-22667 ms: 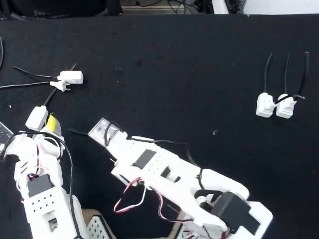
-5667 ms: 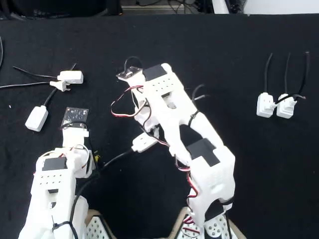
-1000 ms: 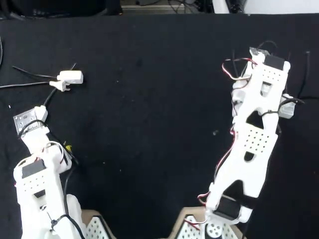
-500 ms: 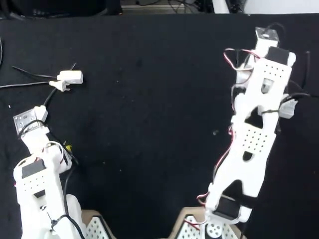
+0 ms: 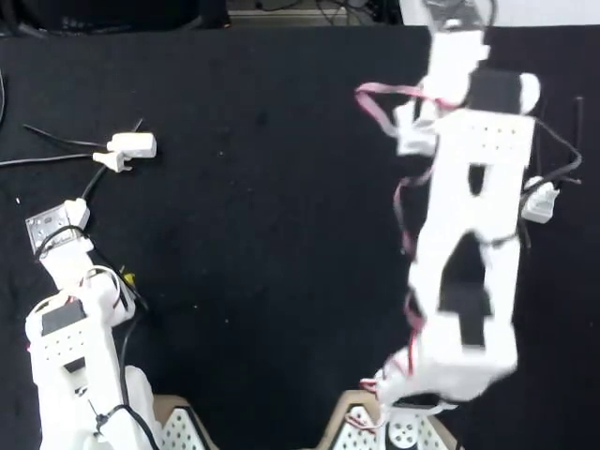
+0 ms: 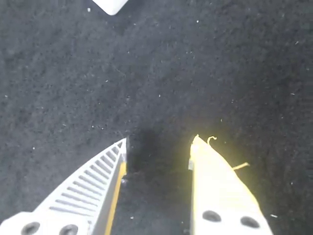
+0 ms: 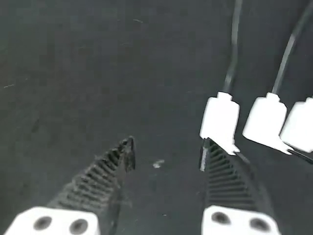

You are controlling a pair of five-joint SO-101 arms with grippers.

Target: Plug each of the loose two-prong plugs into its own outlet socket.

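Note:
In the right wrist view, three white plug-and-socket pieces lie side by side with black cords running off: one (image 7: 220,119), a second (image 7: 265,121) and a third (image 7: 299,128). My right gripper (image 7: 166,149) is open just short of them, with nothing between its fingers; the nearest white piece lies close beside one fingertip (image 7: 206,149). In the high view my right arm (image 5: 473,187) stretches over those pieces, and one white piece (image 5: 538,202) peeks out beside it. My left gripper (image 6: 157,147) is open and empty above the black cloth.
At the far left of the table lie a white socket piece (image 5: 132,143) and a small white plug (image 5: 112,161) with thin black cords. Another white block (image 5: 76,211) sits just past the left arm (image 5: 66,328); its corner (image 6: 110,5) appears in the left wrist view.
The right arm has swung up and toward the table's far edge, blurred with motion. The left arm has moved down and a little sideways.

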